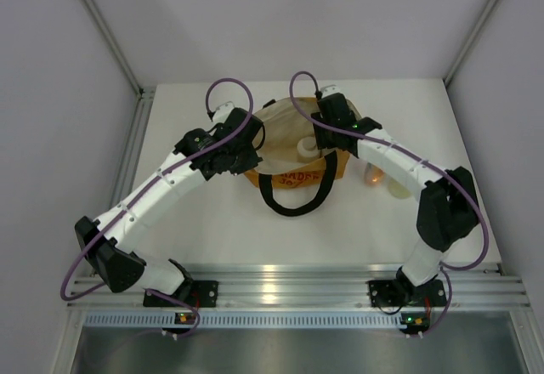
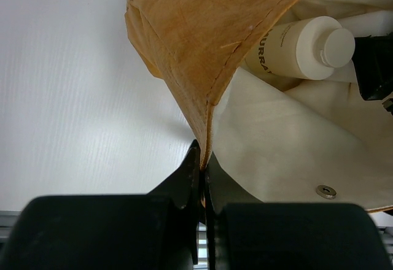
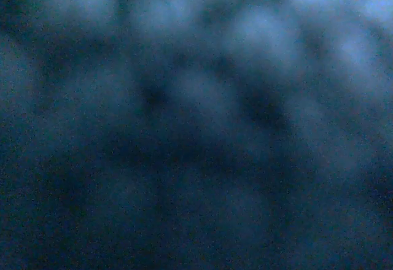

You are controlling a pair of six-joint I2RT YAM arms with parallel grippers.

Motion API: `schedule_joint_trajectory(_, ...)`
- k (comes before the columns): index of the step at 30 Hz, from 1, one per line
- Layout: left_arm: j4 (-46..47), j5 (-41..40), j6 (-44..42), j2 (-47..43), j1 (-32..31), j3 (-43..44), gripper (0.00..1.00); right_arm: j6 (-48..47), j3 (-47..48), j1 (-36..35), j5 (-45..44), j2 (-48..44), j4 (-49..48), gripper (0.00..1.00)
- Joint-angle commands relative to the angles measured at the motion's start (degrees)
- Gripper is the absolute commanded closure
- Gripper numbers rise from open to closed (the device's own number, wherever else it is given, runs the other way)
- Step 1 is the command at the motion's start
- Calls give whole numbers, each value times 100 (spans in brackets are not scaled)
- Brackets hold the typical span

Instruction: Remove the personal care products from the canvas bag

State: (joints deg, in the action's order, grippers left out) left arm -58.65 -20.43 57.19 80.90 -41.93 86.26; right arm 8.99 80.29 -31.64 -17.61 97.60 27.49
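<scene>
The canvas bag (image 1: 285, 127) lies at the table's far middle, mouth open, with its black loop handle (image 1: 293, 200) toward me. My left gripper (image 2: 204, 159) is shut on the bag's rim (image 2: 209, 98) at its left side and holds it up. A pale bottle with a white top (image 2: 307, 46) lies inside on the cream lining; it also shows in the top view (image 1: 304, 149). My right gripper (image 1: 323, 140) reaches into the bag's mouth beside that bottle, fingers hidden. The right wrist view is dark and blurred. An orange bottle (image 1: 371, 175) and a cream cylinder (image 1: 398, 189) stand on the table right of the bag. The clear bottle is out of view.
White walls close the table at the back and both sides. The right arm's forearm (image 1: 399, 163) passes over the two containers on the table. A metal snap (image 2: 326, 191) sits on the bag's lining near my left gripper.
</scene>
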Motion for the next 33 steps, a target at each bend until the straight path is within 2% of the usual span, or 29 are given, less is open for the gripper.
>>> schedule_joint_trajectory(1,161,-49,73,-66,-17,5,100,6,171,53,161,-434,143,100)
schedule_joint_trajectory(17,152,65,108,110,-17,14,100,-170,417,26,214,-1155,-6,100)
schedule_joint_trajectory(33,161,-5,161,40,-17,-21,100,-346,593,-35,460,-1340,-156,100)
